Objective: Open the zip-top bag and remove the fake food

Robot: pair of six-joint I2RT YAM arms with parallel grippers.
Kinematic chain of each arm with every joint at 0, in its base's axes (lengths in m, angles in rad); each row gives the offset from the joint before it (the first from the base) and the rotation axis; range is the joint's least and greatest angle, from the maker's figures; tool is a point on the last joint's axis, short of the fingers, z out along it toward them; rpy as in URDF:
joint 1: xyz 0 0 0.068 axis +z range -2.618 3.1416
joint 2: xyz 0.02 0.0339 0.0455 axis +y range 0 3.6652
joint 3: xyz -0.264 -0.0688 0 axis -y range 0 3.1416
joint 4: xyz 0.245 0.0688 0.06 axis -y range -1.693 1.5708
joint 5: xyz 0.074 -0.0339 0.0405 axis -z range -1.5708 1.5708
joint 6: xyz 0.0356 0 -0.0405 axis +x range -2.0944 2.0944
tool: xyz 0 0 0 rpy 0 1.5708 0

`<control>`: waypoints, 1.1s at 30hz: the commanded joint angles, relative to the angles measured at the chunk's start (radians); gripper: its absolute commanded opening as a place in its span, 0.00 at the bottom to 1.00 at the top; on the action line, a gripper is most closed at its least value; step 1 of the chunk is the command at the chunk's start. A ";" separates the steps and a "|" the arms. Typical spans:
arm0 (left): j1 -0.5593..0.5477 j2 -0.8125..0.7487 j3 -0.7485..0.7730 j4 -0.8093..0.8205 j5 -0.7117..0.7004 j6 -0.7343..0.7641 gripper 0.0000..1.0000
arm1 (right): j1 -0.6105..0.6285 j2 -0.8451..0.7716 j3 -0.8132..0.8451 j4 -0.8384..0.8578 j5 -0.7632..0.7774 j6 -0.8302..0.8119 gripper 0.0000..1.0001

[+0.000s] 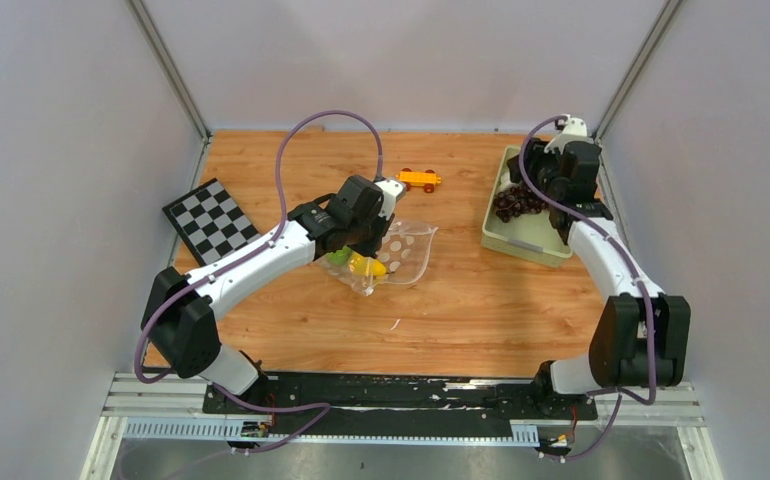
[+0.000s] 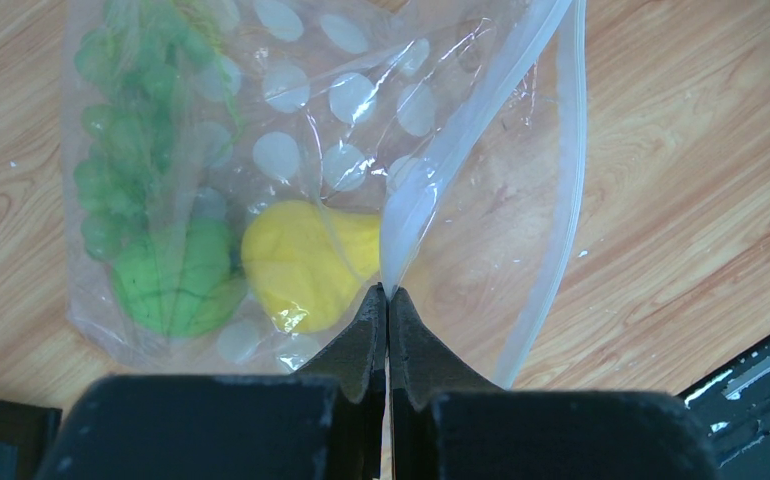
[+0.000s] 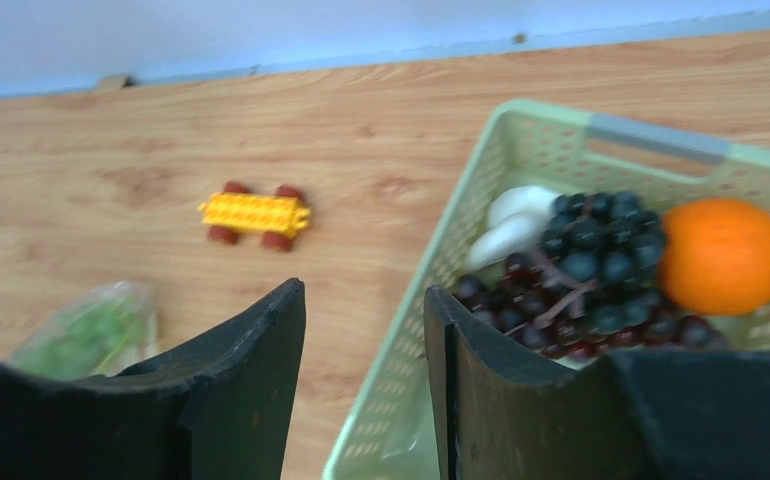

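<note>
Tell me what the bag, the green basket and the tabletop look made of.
Zip-top bag: thin clear plastic film, glossy, going by its creases and glare. Basket: pale green moulded plastic, matte, with perforated walls. Table: wood or wood-look laminate; the grain shows, but which one it is stays unclear.

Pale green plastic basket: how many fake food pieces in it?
4 in the basket: white mushroom-like piece at left, two grape bunches in the middle, one blue-black and one dark red-purple, orange ball at right. More may lie hidden underneath.

One open lane
Bare table (image 1: pixel 461 300) separates zip-top bag (image 1: pixel 408 250) from green basket (image 1: pixel 523 246); toy car (image 1: pixel 418 179) stands behind the gap, left arm (image 1: pixel 261 258) overhangs the bag
</note>
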 commanded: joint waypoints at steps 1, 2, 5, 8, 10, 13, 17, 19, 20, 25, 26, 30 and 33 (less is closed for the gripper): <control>0.007 -0.009 0.040 0.005 0.005 -0.007 0.00 | 0.084 -0.113 -0.081 -0.010 -0.051 0.086 0.48; 0.006 -0.009 0.041 0.006 0.005 -0.007 0.00 | 0.105 -0.136 -0.100 -0.010 -0.052 0.094 0.48; 0.007 -0.008 0.041 0.005 0.005 -0.007 0.00 | 0.178 -0.203 -0.151 -0.009 -0.055 0.123 0.49; 0.007 -0.009 0.040 0.005 0.005 -0.007 0.00 | 0.249 -0.265 -0.210 0.010 -0.076 0.158 0.49; 0.007 -0.009 0.041 0.006 0.005 -0.007 0.00 | 0.297 -0.303 -0.251 0.034 -0.093 0.174 0.49; 0.007 -0.008 0.041 0.007 0.005 -0.008 0.00 | 0.388 -0.347 -0.331 0.125 -0.139 0.169 0.49; 0.007 -0.007 0.042 0.008 0.033 -0.011 0.00 | 0.479 -0.334 -0.411 0.232 -0.177 0.114 0.50; 0.007 -0.006 0.042 0.007 0.036 -0.011 0.00 | 0.511 -0.307 -0.434 0.285 -0.197 0.082 0.52; 0.007 -0.005 0.042 0.007 0.036 -0.010 0.00 | 0.525 -0.289 -0.446 0.317 -0.204 0.062 0.54; 0.006 -0.007 0.044 0.008 0.040 -0.011 0.00 | 0.601 -0.183 -0.493 0.491 -0.227 -0.089 0.58; 0.006 -0.007 0.043 0.008 0.041 -0.011 0.00 | 0.610 -0.154 -0.494 0.518 -0.234 -0.108 0.59; 0.007 -0.006 0.044 0.007 0.048 -0.011 0.00 | 0.652 -0.018 -0.480 0.608 -0.246 -0.164 0.62; 0.007 -0.001 0.045 0.007 0.056 -0.013 0.00 | 0.678 0.077 -0.465 0.670 -0.247 -0.212 0.62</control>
